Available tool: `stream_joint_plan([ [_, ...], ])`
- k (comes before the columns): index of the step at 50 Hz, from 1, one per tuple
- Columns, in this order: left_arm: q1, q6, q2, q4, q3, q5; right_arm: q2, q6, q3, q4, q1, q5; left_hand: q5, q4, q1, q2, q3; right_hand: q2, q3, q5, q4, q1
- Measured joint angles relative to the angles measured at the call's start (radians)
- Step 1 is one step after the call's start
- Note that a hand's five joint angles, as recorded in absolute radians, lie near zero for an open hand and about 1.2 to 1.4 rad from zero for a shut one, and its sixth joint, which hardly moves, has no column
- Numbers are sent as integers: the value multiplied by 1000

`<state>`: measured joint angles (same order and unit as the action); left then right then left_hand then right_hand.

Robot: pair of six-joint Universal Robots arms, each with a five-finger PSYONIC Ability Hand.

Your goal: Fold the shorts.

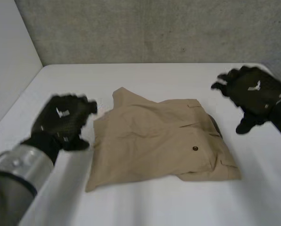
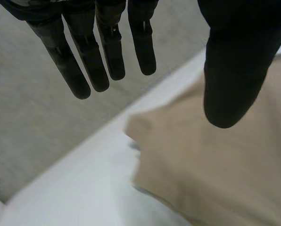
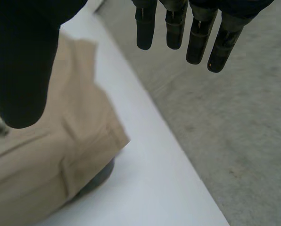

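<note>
Above the left side of the white table (image 1: 178,75), the black left hand (image 1: 62,120) hangs with fingers (image 2: 91,61) straight and spread from the thumb, holding nothing, just beside the left edge of the folded tan cloth shorts (image 1: 159,141). Over at the right, the black right hand (image 1: 254,93) is likewise loose, fingers (image 3: 197,37) straight and empty, near the shorts' pocketed end but apart from it. Those shorts lie flat at the table's middle, a small dark button (image 1: 194,149) facing up.
</note>
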<state>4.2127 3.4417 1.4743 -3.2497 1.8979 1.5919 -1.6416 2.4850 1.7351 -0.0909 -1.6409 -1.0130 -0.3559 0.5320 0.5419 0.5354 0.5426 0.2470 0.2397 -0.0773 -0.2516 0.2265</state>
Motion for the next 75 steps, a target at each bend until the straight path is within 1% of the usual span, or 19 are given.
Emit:
stream_joint_plan([
  [4, 30, -1, 49, -47, -48, -6, 28, 138, -36, 30, 4, -38, 0, 0, 0, 0, 0, 0, 0, 0, 0, 0],
  [7, 34, -3, 82, -60, -68, -7, 53, 170, -54, 30, 3, -68, 0, 0, 0, 0, 0, 0, 0, 0, 0, 0],
  [8, 36, -6, 134, -70, -93, -7, 98, 193, -82, 18, -3, -117, 0, 0, 0, -2, 0, 0, 0, 0, 0, 0],
  [9, 36, -6, 134, -70, -93, -7, 98, 193, -82, 18, -3, -117, 0, 0, 0, -2, 0, 0, 0, 0, 0, 0],
  [10, 35, -10, 183, -74, -116, -6, 150, 203, -114, -9, -13, -169, 0, 0, 0, -2, 0, 2, 2, -2, -2, 0],
  [11, 35, -10, 183, -74, -116, -6, 150, 203, -114, -9, -13, -169, 0, 0, 0, -2, 0, 2, 2, -2, -2, 0],
  [12, 33, -18, 228, -72, -135, -5, 196, 206, -142, -41, -27, -211, 0, 0, 0, -2, 0, 3, 3, -4, -2, 1],
  [15, 30, -32, 277, -65, -153, -4, 255, 206, -175, -91, -53, -255, 0, 0, 0, -2, 0, 10, 22, -11, -9, 4],
  [18, 28, -50, 305, -54, -159, -3, 289, 205, -185, -125, -71, -274, 0, 0, 0, -2, 0, 44, 55, -44, -39, 18],
  [25, 25, -81, 317, -8, -141, -3, 307, 200, -161, -147, -83, -277, 0, 0, 0, -2, 0, 111, 128, -107, -115, 86],
  [28, 20, -96, 301, 45, -103, -3, 279, 190, -62, -141, -82, -266, 0, 0, 0, -2, 0, 118, 140, -119, -129, 95],
  [36, -13, -99, 278, 76, -17, 4, 213, 168, 98, -62, -80, -264, -3, 1, 1, 0, 1, 118, 140, -122, -129, 95],
  [43, -41, -98, 281, 59, 45, 9, 194, 141, 220, 54, -80, -273, -18, 19, 4, 13, 2, 166, 183, -159, -172, 136],
  [51, -45, -98, 290, 14, 75, 24, 205, 137, 289, 140, -81, -275, -38, 41, 33, 35, 27, 231, 242, -212, -232, 186],
  [52, -45, -98, 291, 3, 78, 31, 207, 137, 296, 153, -81, -275, -67, 71, 67, 66, 57, 327, 332, -295, -319, 264],
  [58, -45, -98, 293, -31, 85, 59, 219, 138, 311, 192, -80, -276, -96, 102, 94, 95, 88, 364, 369, -333, -356, 297],
  [59, -45, -98, 295, -37, 86, 63, 225, 138, 312, 198, -80, -276, -100, 106, 94, 98, 91, 419, 435, -396, -422, 347],
  [64, -47, -98, 312, -45, 89, 70, 252, 137, 313, 212, -79, -277, -102, 107, 94, 100, 92, 507, 526, -487, -514, 407],
  [75, -49, -98, 359, -78, 86, 69, 265, 137, 314, 224, -81, -277, -130, 133, 128, 129, 120, 543, 571, -531, -560, 439],
])
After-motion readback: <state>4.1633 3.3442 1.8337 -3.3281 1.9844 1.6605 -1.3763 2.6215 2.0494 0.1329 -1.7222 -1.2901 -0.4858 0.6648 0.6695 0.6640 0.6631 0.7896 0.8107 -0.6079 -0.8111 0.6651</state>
